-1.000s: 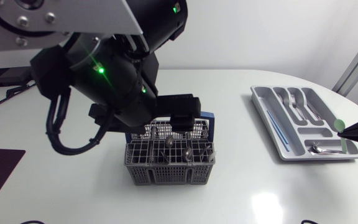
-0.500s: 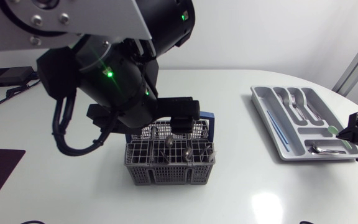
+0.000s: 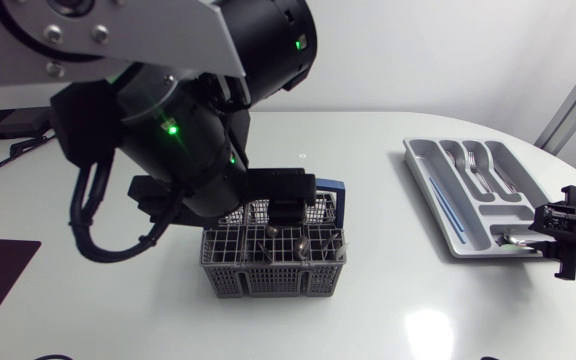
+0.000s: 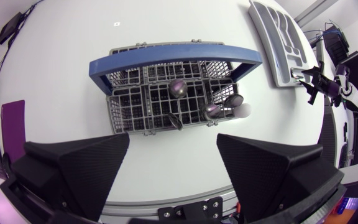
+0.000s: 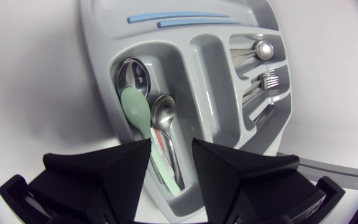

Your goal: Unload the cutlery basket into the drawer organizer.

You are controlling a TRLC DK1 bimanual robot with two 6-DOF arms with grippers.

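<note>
Head view: basket (image 3: 273, 262) at centre, organizer (image 3: 423, 172) well apart to the right. The left arm (image 3: 168, 110) covers part of the basket.

L wrist view looks straight down on the basket: grey wire grid, blue handle (image 4: 173, 60), spoon bowls (image 4: 178, 88) upright in the cells. Left gripper (image 4: 173, 142) hangs above it, spread wide, nothing between.

R wrist view only: green spoon (image 5: 135, 109) lies in the organizer's end slot beside a metal spoon (image 5: 164, 112). Its shaft runs into the gap of the right gripper (image 5: 171, 149), which is spread wider than the shaft.
</note>
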